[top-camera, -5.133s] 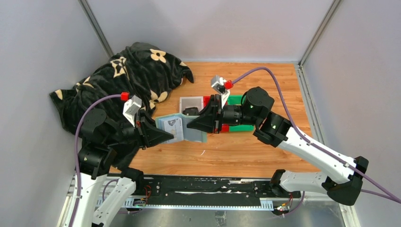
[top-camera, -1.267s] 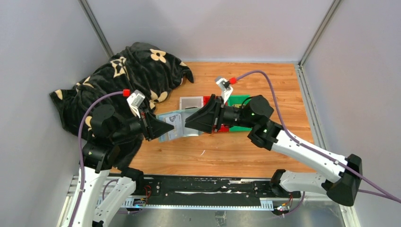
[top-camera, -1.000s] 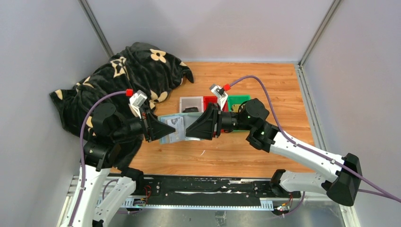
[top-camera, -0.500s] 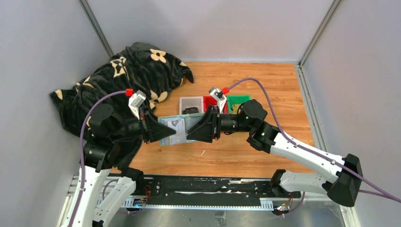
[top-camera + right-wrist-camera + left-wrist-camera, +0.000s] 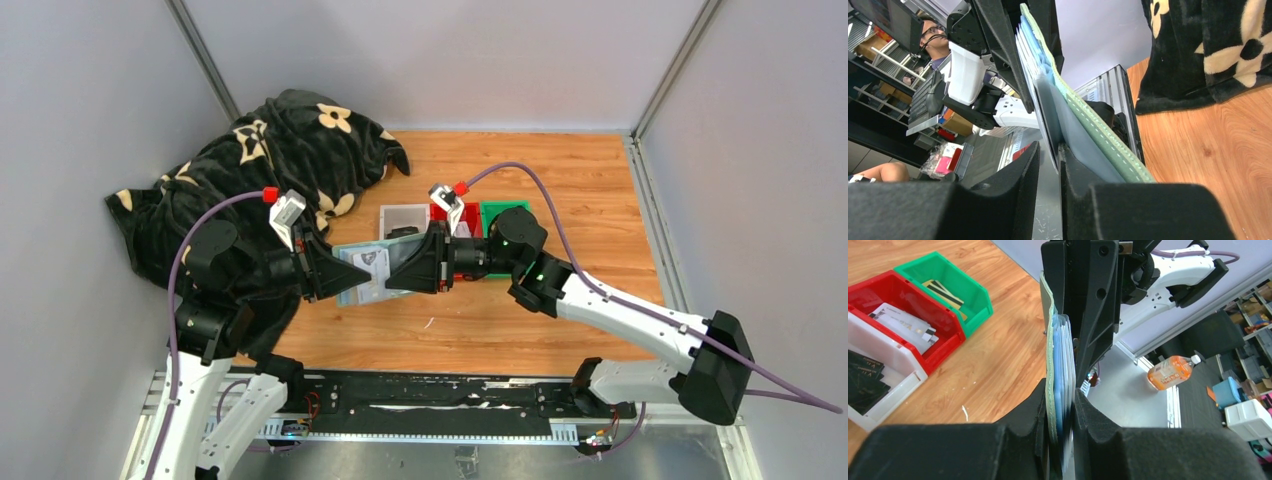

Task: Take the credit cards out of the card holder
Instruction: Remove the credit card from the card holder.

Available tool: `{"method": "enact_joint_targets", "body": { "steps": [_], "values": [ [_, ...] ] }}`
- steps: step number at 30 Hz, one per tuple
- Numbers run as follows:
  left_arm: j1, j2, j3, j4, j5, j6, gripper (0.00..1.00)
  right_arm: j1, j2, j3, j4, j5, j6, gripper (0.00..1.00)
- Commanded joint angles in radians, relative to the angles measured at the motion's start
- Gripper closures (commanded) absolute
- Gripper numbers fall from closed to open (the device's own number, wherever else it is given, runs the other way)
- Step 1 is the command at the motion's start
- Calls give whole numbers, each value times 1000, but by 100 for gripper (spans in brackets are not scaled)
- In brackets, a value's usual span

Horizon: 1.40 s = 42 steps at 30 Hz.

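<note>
Above table [image 5: 500,330] centre: left gripper [image 5: 360,278] is clamping holder [image 5: 368,291] by left edge; right gripper [image 5: 393,275] is straddling right edge, jaws narrowly apart.

Sage grey-green folding card holder [image 5: 1050,365] edge-on in the left wrist view, slots out of sight. Pale thin layer [image 5: 1044,110] between the fingers of the black right gripper [image 5: 1049,147]: card or pocket, clamped or merely flanked, can't tell. From above, red plastic tray [image 5: 472,216] mostly masked by the right wrist. White plastic tray [image 5: 895,392] clipped at the left wrist view's edge.
</note>
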State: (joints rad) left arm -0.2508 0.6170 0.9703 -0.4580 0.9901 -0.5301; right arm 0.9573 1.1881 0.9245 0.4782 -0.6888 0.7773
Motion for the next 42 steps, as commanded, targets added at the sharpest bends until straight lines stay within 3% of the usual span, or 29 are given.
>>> {"method": "enact_joint_targets", "body": {
  "steps": [1,3,6,18,27,32,37,42],
  "values": [
    [-2,1,4,30,32,-4,83,-5,27,47,14,35,0,79],
    [-2,2,5,27,36,0,75,-5,22,38,35,41,4,88],
    [-2,4,6,25,41,2,72,-5,3,11,75,47,13,100],
    [-2,6,-4,84,94,-53,68,-5,-77,-143,261,95,58,100],
    [-2,0,-7,105,151,-73,74,-6,-94,-188,342,93,100,100],
    [-2,-7,-19,117,147,-81,74,-6,-38,-200,541,63,208,100],
    [-2,-11,-22,124,151,-87,78,-6,53,-154,682,-8,303,78],
    [-2,-11,-9,62,139,-32,79,-6,75,-114,662,-18,303,78]
  ]
}}
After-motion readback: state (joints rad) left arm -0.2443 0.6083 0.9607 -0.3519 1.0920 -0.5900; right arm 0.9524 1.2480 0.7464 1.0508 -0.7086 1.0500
